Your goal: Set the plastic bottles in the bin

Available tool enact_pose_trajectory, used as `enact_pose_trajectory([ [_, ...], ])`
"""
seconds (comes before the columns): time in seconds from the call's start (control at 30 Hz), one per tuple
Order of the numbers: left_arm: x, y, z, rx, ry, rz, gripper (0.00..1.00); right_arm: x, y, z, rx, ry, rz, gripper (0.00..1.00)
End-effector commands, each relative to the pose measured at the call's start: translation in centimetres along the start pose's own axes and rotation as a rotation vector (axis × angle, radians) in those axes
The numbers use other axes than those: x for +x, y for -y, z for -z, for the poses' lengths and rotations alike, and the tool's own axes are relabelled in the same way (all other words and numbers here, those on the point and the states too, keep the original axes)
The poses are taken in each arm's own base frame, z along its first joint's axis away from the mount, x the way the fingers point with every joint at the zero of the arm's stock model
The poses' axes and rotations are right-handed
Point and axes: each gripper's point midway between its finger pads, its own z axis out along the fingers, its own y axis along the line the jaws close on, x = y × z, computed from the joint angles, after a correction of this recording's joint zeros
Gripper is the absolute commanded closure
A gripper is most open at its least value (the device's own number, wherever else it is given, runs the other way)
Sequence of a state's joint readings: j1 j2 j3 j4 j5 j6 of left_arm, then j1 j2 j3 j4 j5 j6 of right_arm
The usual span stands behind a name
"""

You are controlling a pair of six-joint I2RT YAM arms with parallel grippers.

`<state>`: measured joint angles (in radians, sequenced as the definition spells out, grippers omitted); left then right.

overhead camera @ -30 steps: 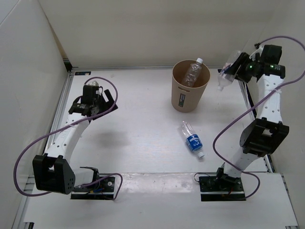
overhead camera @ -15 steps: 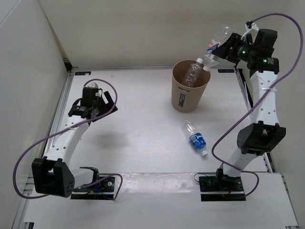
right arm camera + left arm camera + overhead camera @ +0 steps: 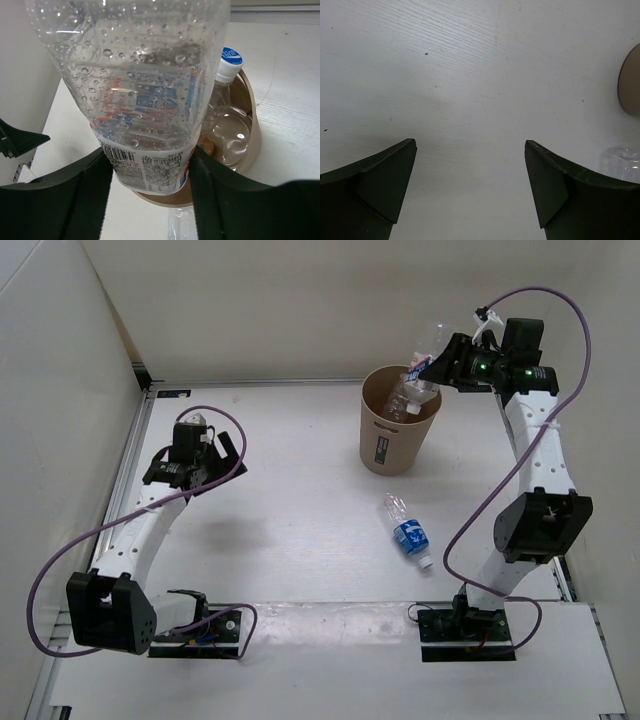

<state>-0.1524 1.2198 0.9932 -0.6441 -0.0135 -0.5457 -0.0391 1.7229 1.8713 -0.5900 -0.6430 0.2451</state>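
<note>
The tan round bin [image 3: 388, 445] stands at the back centre of the table. A slim clear bottle with a white cap [image 3: 404, 393] leans inside it; the cap shows in the right wrist view [image 3: 229, 62]. My right gripper [image 3: 446, 362] is opening around a short clear bottle [image 3: 427, 348] with a printed label [image 3: 145, 100], held just above the bin's far rim [image 3: 252, 150]. A clear bottle with a blue label [image 3: 405, 531] lies on the table in front of the bin. My left gripper [image 3: 208, 462] is open and empty at the left, over bare table [image 3: 470, 150]. No orange bottle shows.
White walls close in the table at the left, back and right. A metal rail [image 3: 130, 450] runs along the left edge. The bin's edge [image 3: 630, 82] and a clear bottle [image 3: 620, 160] show at the right of the left wrist view.
My right gripper has swung left from the table's right edge, carrying the short clear bottle to above the bin's rim. The left arm has hardly moved.
</note>
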Motion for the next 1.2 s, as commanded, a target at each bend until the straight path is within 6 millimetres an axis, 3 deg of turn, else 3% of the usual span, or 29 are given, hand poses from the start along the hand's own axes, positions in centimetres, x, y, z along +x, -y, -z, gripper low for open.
enact_pose_trajectory([
  [0.0,-1.2,0.8,1.5,0.039,0.046,-0.009,0.0,-0.6,-0.7,0.5,-0.028,0.017,0.058,0.44],
  [0.1,-1.1,0.7,1.3,0.035,0.046,-0.002,0.0,-1.3,-1.2,0.7,-0.036,0.031,0.067,0.24],
  [0.13,-1.0,0.7,1.2,0.036,0.046,0.0,0.0,-1.8,-1.3,1.0,-0.029,0.046,0.072,0.11],
  [0.37,-0.9,0.7,1.2,0.037,0.041,0.006,0.0,-4.4,-1.2,2.0,0.015,0.118,0.109,0.11],
  [0.6,-0.5,0.3,1.4,0.029,0.042,0.007,0.0,-7.9,-0.3,5.5,0.122,0.235,0.093,0.11],
  [0.73,-0.1,0.1,1.4,0.027,0.039,0.015,0.0,-8.5,-2.3,6.6,0.086,0.239,0.231,0.11],
  [0.77,-0.1,0.1,1.3,0.027,0.038,0.013,0.0,-8.1,-3.5,6.4,0.055,0.22,0.267,0.11],
  [0.83,0.0,0.1,1.4,0.028,0.038,0.012,0.0,-5.2,-5.5,6.1,-0.012,0.121,0.377,0.11],
  [0.87,0.0,0.1,1.4,0.028,0.036,0.015,0.0,-3.2,-5.9,6.0,-0.037,0.05,0.366,0.11],
  [0.9,0.0,0.1,1.4,0.03,0.037,0.015,0.0,-0.5,-7.8,6.0,-0.099,-0.03,0.452,0.11],
  [1.0,0.1,0.1,1.6,0.035,0.037,0.007,0.0,5.4,-8.7,7.0,-0.145,-0.215,0.492,0.11],
  [1.03,0.4,-0.1,1.6,0.032,0.032,0.009,0.0,8.0,-9.5,6.4,-0.187,-0.284,0.531,0.11],
  [1.07,0.5,-0.1,1.6,0.032,0.034,0.004,0.0,10.2,-8.7,6.0,-0.198,-0.345,0.528,0.11],
  [1.1,0.7,0.0,1.7,0.047,0.03,0.005,0.0,10.6,-9.7,6.9,-0.199,-0.324,0.579,0.11],
  [1.17,1.6,-0.3,1.7,0.049,0.011,-0.001,0.0,14.3,-10.7,6.9,-0.244,-0.356,0.686,0.11],
])
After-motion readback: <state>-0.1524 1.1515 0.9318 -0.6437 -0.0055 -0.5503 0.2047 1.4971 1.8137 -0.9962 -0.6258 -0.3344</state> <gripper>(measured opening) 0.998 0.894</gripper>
